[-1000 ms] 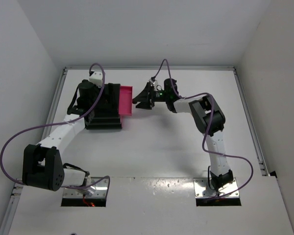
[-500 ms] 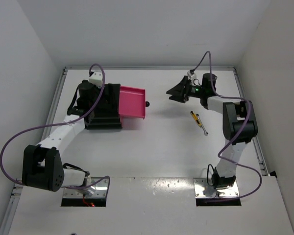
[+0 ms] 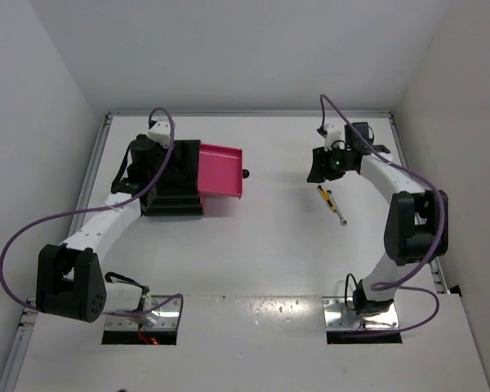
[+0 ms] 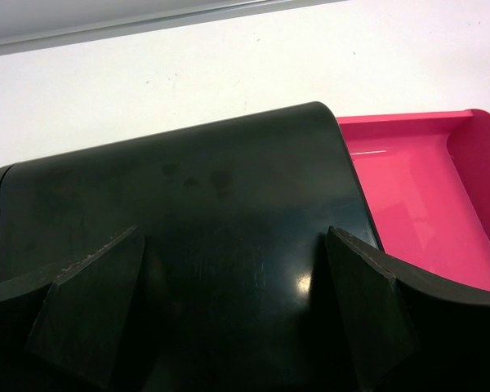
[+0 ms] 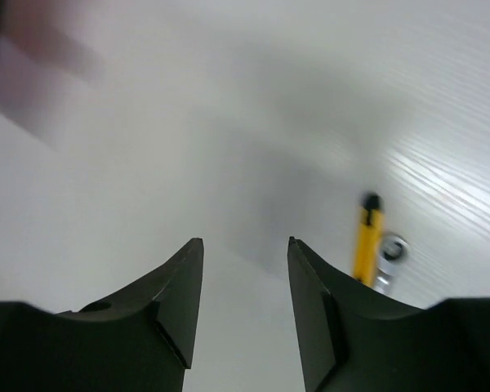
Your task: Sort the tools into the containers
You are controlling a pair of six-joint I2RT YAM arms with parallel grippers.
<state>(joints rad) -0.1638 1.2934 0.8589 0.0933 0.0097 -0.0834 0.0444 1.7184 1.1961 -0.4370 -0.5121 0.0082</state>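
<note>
The left gripper (image 4: 234,237) sits wide open over the cabinet (image 4: 188,204) by the pulled-out pink drawer (image 3: 220,167), while the half-open, empty right gripper (image 5: 245,245) should centre across the yellow-handled tool (image 5: 367,241), not yet touching the wrench (image 5: 389,251), toward the counter's (image 3: 269,245) right edge.

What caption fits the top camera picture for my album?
Mid-sort: left gripper at the cabinet, pink drawer pulled out; right gripper open beside the yellow tool.

A black cabinet (image 3: 184,196) stands at the desk's far left, one shallow pink drawer (image 3: 220,170) pulled out to the right, its round black knob (image 3: 245,173) facing outward. Well apart to the right, a yellow-handled tool (image 3: 325,194) and a thin silver wrench (image 3: 340,216) lie flat together, slanted
</note>
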